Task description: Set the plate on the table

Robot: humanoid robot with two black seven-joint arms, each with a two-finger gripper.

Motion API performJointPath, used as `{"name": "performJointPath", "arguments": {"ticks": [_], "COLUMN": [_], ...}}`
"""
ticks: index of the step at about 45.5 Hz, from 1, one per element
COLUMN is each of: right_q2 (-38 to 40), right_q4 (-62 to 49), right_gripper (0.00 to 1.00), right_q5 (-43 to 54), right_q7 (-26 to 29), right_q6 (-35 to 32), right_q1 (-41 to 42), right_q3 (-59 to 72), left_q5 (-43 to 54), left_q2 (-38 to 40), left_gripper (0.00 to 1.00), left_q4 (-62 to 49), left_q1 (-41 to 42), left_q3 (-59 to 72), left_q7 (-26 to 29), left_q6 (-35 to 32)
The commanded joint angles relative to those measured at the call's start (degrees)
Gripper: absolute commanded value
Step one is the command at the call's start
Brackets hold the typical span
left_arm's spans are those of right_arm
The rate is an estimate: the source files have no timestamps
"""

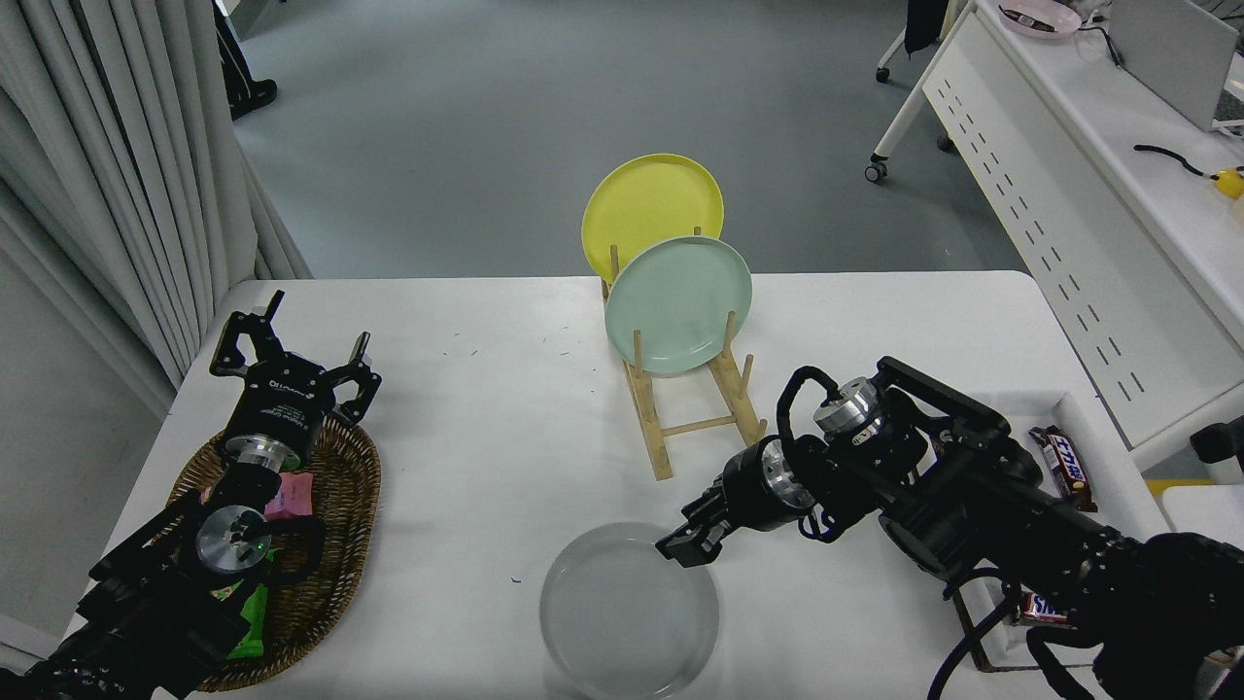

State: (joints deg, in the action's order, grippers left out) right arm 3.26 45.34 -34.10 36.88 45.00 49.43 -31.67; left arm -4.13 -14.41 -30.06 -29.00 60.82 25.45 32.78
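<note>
Plate (629,611) lies flat on the worktop (486,437) at six o'clock, near the front edge. Right gripper (688,538) sits at its two o'clock rim, jaws open at that rim as far as I can tell. Judging by this, placing is nearly done; the next move calls for lifting clear. Left gripper (292,360) hangs parked at nine o'clock over a wicker basket (330,544), jaws spread. Beyond, a wooden rack (680,408) holds mint and yellow plates; grey floor lies at twelve.

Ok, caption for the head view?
Right gripper at the rim of the round light-gray plate lying flat on the white table.
</note>
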Motion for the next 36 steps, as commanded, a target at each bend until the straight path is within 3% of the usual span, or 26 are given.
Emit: {"name": "performJointPath", "arguments": {"ticks": [1, 6, 18, 23, 27, 36], "right_q2": [0.1, 0.1, 0.6, 0.4, 0.0, -0.4], "right_q4": [2.7, 5.7, 10.2, 9.9, 9.9, 9.6], "right_gripper": [1.00, 1.00, 1.00, 1.00, 1.00, 1.00], "right_q5": [-0.2, 0.0, 1.7, 4.4, 6.1, 9.3], "right_q7": [0.3, 0.2, -0.2, -1.4, -5.3, -21.0], "right_q6": [0.0, -7.8, -35.6, -38.9, -40.4, -43.2], "right_q1": [0.3, 0.4, 0.3, 0.1, -0.5, -0.9], "right_q3": [-0.1, 0.6, 0.3, -1.3, -5.1, -5.7], "left_q5": [0.0, 0.0, 0.0, 0.0, 0.0, 0.0], "left_q2": [0.0, 0.0, 0.0, 0.0, 0.0, 0.0], "left_gripper": [1.00, 1.00, 1.00, 1.00, 1.00, 1.00], "left_q4": [0.0, 0.0, 0.0, 0.0, 0.0, 0.0], "left_q1": [0.0, 0.0, 0.0, 0.0, 0.0, 0.0], "left_q3": [0.0, 0.0, 0.0, 0.0, 0.0, 0.0], "left_q7": [0.0, 0.0, 0.0, 0.0, 0.0, 0.0], "left_q6": [0.0, 0.0, 0.0, 0.0, 0.0, 0.0]}}
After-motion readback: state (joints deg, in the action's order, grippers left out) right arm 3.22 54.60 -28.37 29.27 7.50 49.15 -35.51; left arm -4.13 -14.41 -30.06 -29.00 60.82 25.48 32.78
